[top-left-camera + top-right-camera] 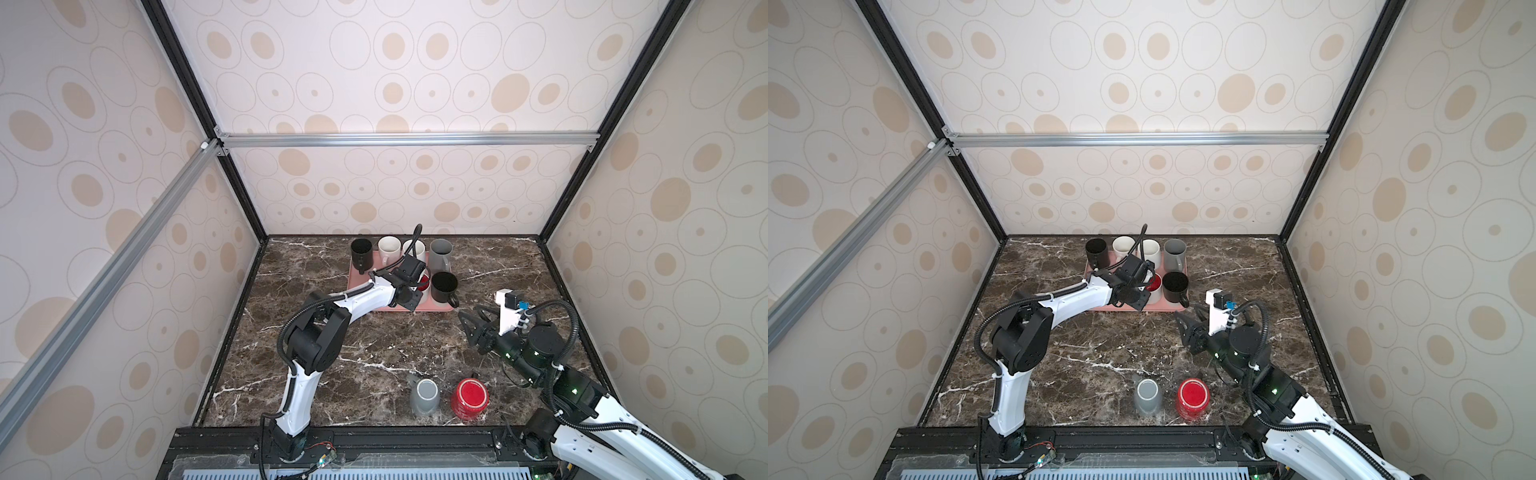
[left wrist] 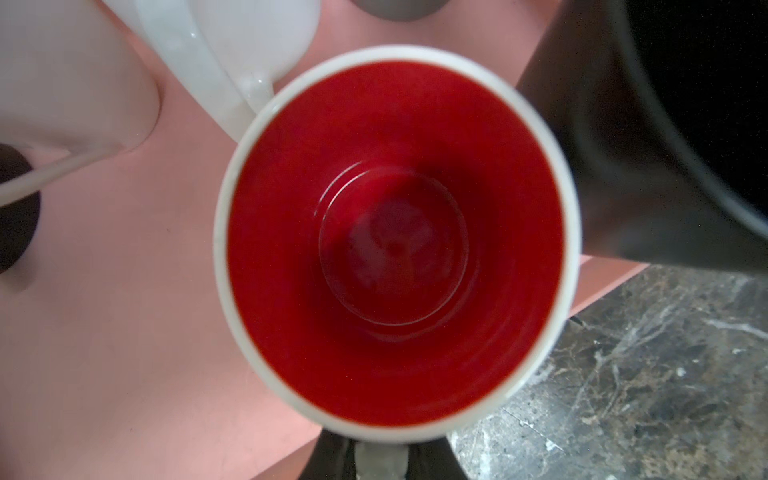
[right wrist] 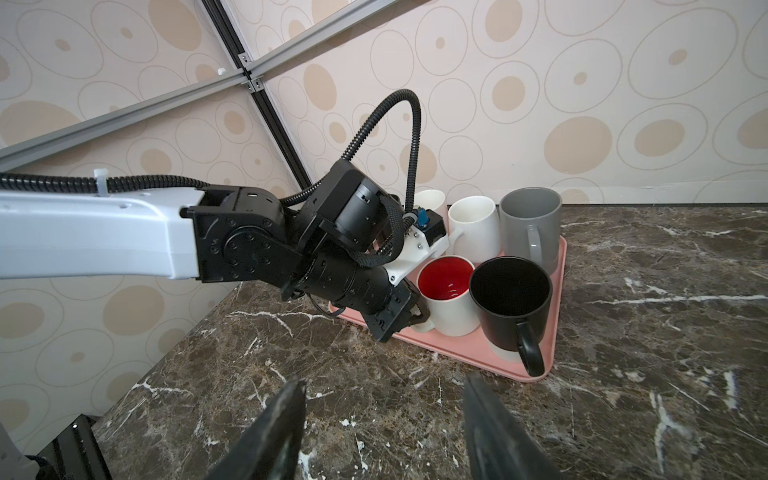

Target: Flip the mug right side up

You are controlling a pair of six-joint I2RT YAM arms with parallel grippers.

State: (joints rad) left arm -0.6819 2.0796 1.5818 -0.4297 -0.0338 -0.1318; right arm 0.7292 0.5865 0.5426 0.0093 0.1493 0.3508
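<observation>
A white mug with a red inside (image 3: 446, 291) stands upright, mouth up, on the pink tray (image 3: 557, 291); it shows in both top views (image 1: 424, 283) (image 1: 1155, 284). The left wrist view looks straight down into the mug (image 2: 395, 249). My left gripper (image 3: 420, 316) is at the mug's near side, its two black fingers (image 2: 336, 457) pressed on either side of the pale handle. My right gripper (image 3: 384, 380) hovers open over bare marble in front of the tray, seen in a top view (image 1: 468, 312), with nothing between its fingers.
The tray also holds two black mugs (image 1: 360, 249) (image 1: 444, 286), two white mugs (image 1: 389, 247) and a grey one (image 1: 440, 251), all upright. Near the table's front edge a grey mug (image 1: 424, 397) and a red mug (image 1: 469, 397) stand upside down.
</observation>
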